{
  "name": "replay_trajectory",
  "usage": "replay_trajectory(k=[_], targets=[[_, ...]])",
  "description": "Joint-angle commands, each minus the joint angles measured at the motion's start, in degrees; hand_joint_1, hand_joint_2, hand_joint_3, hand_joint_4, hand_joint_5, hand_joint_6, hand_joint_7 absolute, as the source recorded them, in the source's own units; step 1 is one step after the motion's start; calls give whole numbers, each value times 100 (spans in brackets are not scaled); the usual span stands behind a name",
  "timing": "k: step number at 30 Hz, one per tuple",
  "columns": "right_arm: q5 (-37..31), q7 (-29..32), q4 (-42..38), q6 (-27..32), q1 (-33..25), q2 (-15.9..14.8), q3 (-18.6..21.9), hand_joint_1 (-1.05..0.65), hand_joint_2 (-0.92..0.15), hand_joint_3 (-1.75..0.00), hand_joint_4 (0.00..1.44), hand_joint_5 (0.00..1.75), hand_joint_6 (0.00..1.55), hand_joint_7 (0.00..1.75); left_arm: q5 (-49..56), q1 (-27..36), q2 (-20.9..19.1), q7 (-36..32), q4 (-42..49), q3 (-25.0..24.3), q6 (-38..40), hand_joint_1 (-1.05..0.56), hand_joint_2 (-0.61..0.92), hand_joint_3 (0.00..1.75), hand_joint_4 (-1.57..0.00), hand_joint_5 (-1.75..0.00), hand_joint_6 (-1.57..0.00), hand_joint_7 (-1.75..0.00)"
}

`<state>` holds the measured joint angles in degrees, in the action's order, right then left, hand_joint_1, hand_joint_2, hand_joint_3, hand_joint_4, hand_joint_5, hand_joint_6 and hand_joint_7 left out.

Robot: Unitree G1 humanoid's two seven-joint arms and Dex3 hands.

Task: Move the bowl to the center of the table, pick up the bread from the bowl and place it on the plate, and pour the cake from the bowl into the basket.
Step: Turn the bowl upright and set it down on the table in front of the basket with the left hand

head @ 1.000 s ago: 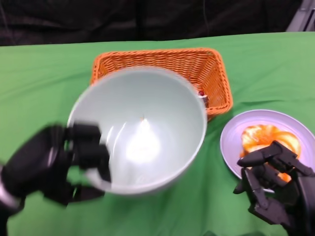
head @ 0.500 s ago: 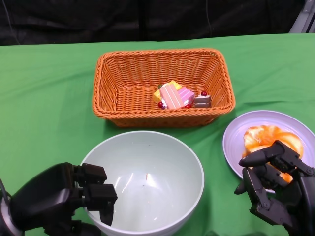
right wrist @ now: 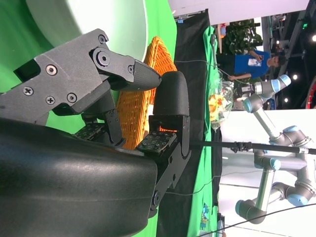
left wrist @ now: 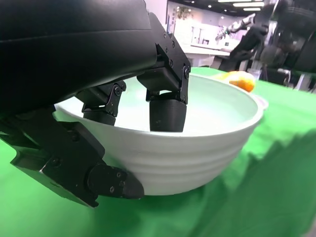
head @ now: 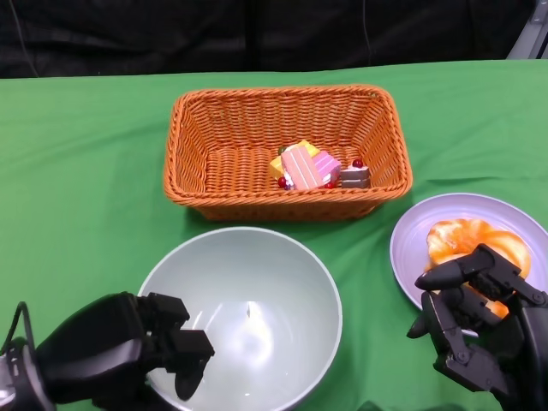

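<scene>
From the head view, the left hand [head: 120,351] grips the near-left rim of the pale bowl [head: 257,300], fingers hooked inside it, thumb outside. Behind it, the orange basket [head: 287,150] holds the cake [head: 312,167]. The right hand [head: 475,321] hovers at the plate [head: 419,235] beside the bread [head: 471,240], fingers closed together, holding nothing.

Left wrist view: fingers [left wrist: 168,106] over the bowl's [left wrist: 197,148] wall (thumb below it).

Right wrist view: fingers [right wrist: 170,101] closed together, empty.
</scene>
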<state>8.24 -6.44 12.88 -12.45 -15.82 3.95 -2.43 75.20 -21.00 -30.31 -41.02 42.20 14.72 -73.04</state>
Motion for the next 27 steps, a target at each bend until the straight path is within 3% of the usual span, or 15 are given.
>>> replay_trajectory(k=[1, 8, 21, 22, 24, 25, 26, 27], targets=[[24, -10, -19, -99, 23, -37, 43, -21, -63, -86, 73, 159, 70, 131, 262, -230, -304, -793, 31, 662, 414, -2, 67, 22, -76, -175, -54, -175], [-36, 71, 49, -38, -26, 9, 19, -22, -62, -85, 75, 157, 72, 127, 77, -530, -149, -1159, 340, 1619, 1412, -6, 74, 18, -75, -175, -56, -175], [8, 23, 47, -3, -22, -29, 3, -18, -62, -89, 72, 159, 69, 129, -1074, -486, -173, -200, 159, 1903, 2045, -13, 83, 7, -66, -175, -51, -169], [0, 15, 30, -12, -13, -35, 2, -18, -62, -89, 72, 159, 69, 129, -1258, -431, -229, 161, 45, 1853, 2091, -13, 83, 7, -66, -175, -51, -169], [0, 1, 5, -27, 2, -37, 1, -19, -61, -88, 72, 159, 70, 129, -1605, -315, -367, 849, -237, 1768, 2180, -28, 90, 9, -75, -108, -71, -77], [5, -2, 5, -18, 6, -35, -1, -19, -61, -88, 72, 159, 70, 129, -1754, -253, -439, 1163, -402, 1732, 2239, -40, 91, 10, -79, -66, -77, -35], [11, 0, 24, 14, 1, -32, -4, -19, -61, -88, 72, 159, 70, 129, -1934, -179, -516, 1512, -594, 1692, 2301, -48, 92, 11, -79, -45, -76, -18], [0, 2, 23, 14, 0, -33, -4, -19, -61, -89, 72, 159, 71, 128, -2143, -96, -591, 1873, -786, 1646, 2358, -67, 92, 13, -68, -23, -62, -8]])
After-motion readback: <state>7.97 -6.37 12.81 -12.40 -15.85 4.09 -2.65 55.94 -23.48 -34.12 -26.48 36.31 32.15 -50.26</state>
